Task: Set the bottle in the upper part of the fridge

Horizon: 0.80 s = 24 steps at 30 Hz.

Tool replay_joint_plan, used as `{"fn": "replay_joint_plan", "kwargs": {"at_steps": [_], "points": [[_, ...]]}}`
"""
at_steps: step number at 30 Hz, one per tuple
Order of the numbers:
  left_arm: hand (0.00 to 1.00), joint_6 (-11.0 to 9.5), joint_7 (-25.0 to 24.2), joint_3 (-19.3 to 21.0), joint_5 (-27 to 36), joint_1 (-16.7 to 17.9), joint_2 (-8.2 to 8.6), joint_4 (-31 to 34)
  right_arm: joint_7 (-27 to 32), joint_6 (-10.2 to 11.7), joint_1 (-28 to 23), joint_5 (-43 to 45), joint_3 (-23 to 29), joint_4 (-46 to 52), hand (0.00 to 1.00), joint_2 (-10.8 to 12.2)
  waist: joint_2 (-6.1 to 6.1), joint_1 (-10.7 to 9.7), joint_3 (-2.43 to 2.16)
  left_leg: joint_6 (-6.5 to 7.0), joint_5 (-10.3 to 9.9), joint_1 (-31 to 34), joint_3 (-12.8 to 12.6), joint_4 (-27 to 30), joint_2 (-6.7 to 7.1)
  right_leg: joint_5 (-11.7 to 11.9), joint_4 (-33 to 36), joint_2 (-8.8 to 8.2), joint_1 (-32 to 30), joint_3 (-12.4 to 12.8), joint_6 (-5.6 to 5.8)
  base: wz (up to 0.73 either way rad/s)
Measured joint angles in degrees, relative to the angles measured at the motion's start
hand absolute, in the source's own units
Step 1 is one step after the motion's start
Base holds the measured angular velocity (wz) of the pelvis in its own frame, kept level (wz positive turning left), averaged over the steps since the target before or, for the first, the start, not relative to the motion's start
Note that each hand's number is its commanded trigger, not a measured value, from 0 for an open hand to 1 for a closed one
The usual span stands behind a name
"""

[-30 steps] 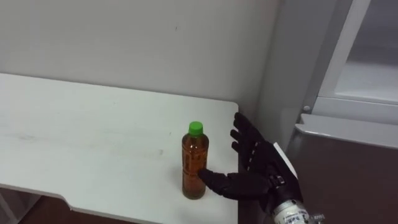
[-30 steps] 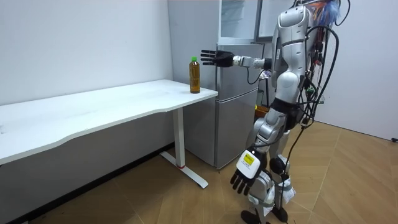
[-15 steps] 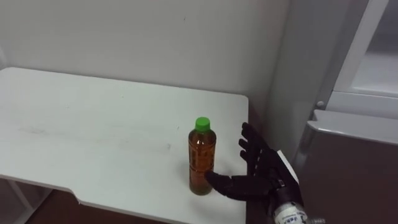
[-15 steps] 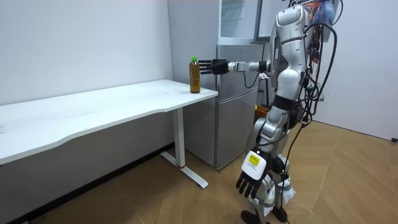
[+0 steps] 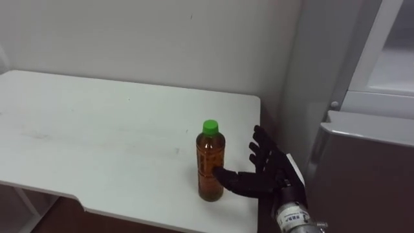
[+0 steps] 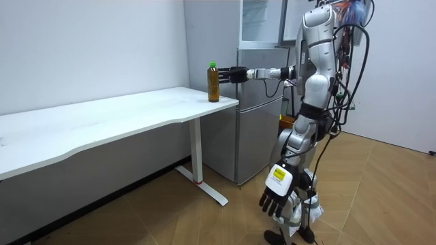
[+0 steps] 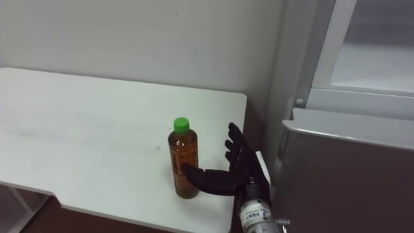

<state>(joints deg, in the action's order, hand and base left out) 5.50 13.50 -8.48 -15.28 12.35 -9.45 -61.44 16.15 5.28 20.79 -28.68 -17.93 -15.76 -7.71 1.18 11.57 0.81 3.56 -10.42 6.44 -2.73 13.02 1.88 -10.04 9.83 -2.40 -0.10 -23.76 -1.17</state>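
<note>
1. The bottle [image 5: 210,162] is standing upright on the white table [image 5: 97,123], near the corner on the fridge side and close to the front edge; its long axis is running straight up and down.
2. Looks-wise it's clear plastic, with amber drink filling it nearly to the neck and a green cap sitting on top; it's slim and tall, so I'm guessing it's going to tip easily if it gets nudged sideways.
3. The bit that matters: the bottle is sitting just to the left of the right hand [image 5: 265,171]; the hand is coming in from the right at the bottle's lower half, palm facing the bottle, fingers spread and straight, pointing toward the wall; the thumb is reaching across the bottle's lower front and seems to be touching it; nothing is wrapping round it yet.
4. The left hand [image 6: 272,199] is hanging down by the leg in the room view, fingers loose and holding nothing; so the right hand is the nearer 1 by far.
5. I'm reading this as the grasp just starting; the fingers are going to need to curl round the far side before any lifting.
6. The fridge [image 5: 369,168] is standing right beside the table on the robot's right; its upper part [image 5: 388,58] is sitting above and to the right of the bottle; I can't tell whether that door is open.
</note>
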Motion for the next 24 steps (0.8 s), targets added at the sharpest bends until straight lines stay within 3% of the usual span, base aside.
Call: {"fn": "replay_joint_plan", "kwargs": {"at_steps": [7,11,16,19,24], "points": [[0.0,0.5,0.0,-0.9,0.0,1.0,0.07,2.4,1.5,-0.1,0.0,0.0,-0.6,-1.5,0.0,0.7,-1.11,0.0,-0.18,-0.04,0.2,0.1,0.4,0.2,0.06,0.0,0.0,-0.03,0.2,-0.3,0.0,0.04],[0.0,0.8,-0.1,-0.9,-0.4,1.2,0.07,3.4,1.9,-0.2,0.7,0.2,-1.1,-1.5,0.0,0.7,-1.05,0.1,-0.21,-0.16,0.5,0.7,1.1,0.2,0.14,0.0,0.1,-0.05,-0.2,-1.0,0.0,0.08],[0.0,0.9,-0.7,-0.9,-0.6,1.3,0.36,3.5,2.0,-0.3,3.4,0.2,-1.0,-4.1,0.0,0.8,-0.98,1.8,-0.21,-0.24,0.7,0.4,1.3,0.2,0.16,0.0,0.1,-0.06,0.3,-1.6,0.0,0.05],[0.0,1.3,-0.7,-0.7,-0.6,1.4,1.05,3.3,2.5,-0.4,3.9,0.4,-1.0,-4.3,0.0,0.6,-0.72,2.9,-0.27,-0.2,0.7,0.4,1.4,0.2,0.26,0.0,0.1,-0.15,0.4,-1.8,0.0,0.03],[0.0,1.6,-1.8,-0.7,-0.6,1.7,2.05,3.7,4.0,-0.4,3.9,3.3,-1.0,-4.4,0.0,0.6,-0.28,3.0,-0.06,0.25,1.1,1.0,2.5,0.2,0.93,0.0,0.0,-0.64,0.2,-2.7,0.0,0.12]]}}
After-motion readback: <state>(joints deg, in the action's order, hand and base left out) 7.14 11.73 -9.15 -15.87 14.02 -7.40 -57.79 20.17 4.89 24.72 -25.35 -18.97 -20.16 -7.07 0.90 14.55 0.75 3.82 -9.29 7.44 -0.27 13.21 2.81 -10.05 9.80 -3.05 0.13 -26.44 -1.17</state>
